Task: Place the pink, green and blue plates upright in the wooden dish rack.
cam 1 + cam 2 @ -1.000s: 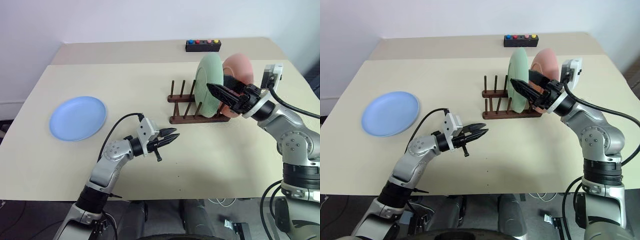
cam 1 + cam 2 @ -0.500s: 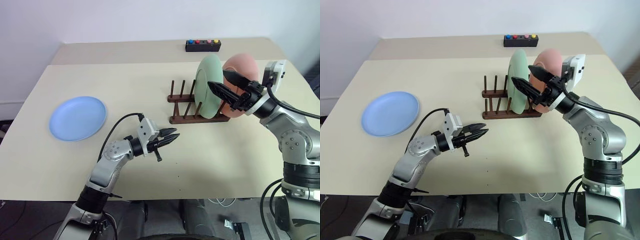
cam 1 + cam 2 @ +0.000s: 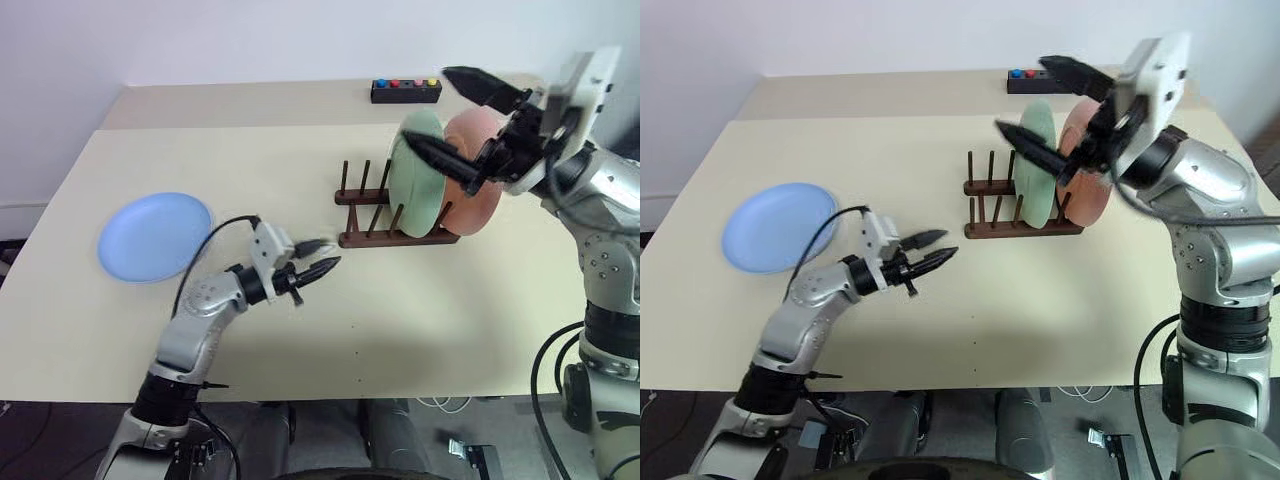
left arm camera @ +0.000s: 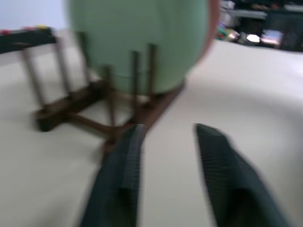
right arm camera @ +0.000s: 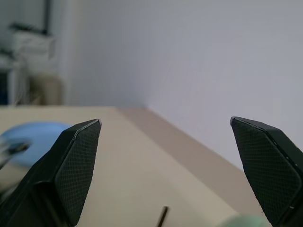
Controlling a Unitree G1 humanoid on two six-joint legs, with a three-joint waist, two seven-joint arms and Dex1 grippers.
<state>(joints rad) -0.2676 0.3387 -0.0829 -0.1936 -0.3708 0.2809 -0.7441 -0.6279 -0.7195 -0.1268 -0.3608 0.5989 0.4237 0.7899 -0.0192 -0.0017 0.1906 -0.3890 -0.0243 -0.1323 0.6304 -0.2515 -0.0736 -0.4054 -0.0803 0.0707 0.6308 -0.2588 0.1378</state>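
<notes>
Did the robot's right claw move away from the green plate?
Yes. The right gripper has risen, open, above the green plate, which stays in the wooden dish rack.

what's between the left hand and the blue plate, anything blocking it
Nothing visible. The blue plate lies flat on the table on the robot's left, with only bare tabletop between it and the left hand. That hand points toward the wooden dish rack, away from the plate.

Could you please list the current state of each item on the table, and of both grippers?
pink plate: upright in the rack
green plate: upright in the rack, beside the pink one
blue plate: flat on the table
wooden dish rack: holds two plates
left gripper: open, empty
right gripper: open, empty, above the rack
</notes>
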